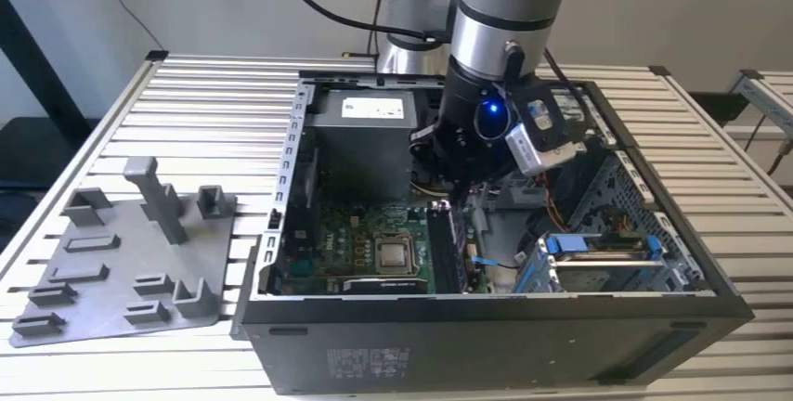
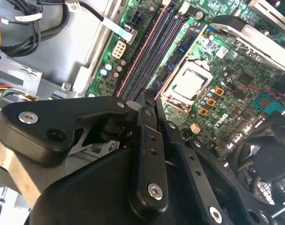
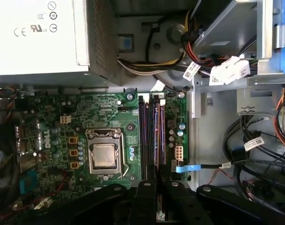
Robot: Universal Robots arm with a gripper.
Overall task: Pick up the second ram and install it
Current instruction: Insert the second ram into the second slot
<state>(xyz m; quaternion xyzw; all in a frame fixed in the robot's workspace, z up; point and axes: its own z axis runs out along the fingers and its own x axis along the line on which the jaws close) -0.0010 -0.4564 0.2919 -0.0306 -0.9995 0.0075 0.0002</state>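
Observation:
My gripper (image 1: 461, 193) reaches down into the open computer case (image 1: 496, 327), over the memory slots (image 2: 154, 51) beside the processor socket (image 3: 105, 157). The second ram (image 3: 157, 140) is a thin dark stick seen edge-on, lying along one slot on the green motherboard (image 3: 53, 117). Its near end sits between my fingers, and the gripper (image 3: 158, 182) is shut on it. In the second wrist view the black fingers (image 2: 148, 140) press close together, tips right at the slots. In the exterior view the ram (image 1: 448, 241) stands upright below the gripper.
A grey holder plate (image 1: 124, 262) with upright posts lies on the slatted table at the exterior view's left. Inside the case are the power supply (image 1: 359, 109), a blue-trimmed drive cage (image 1: 595, 251), cable bundles (image 3: 255, 150) and a fan (image 2: 269, 164).

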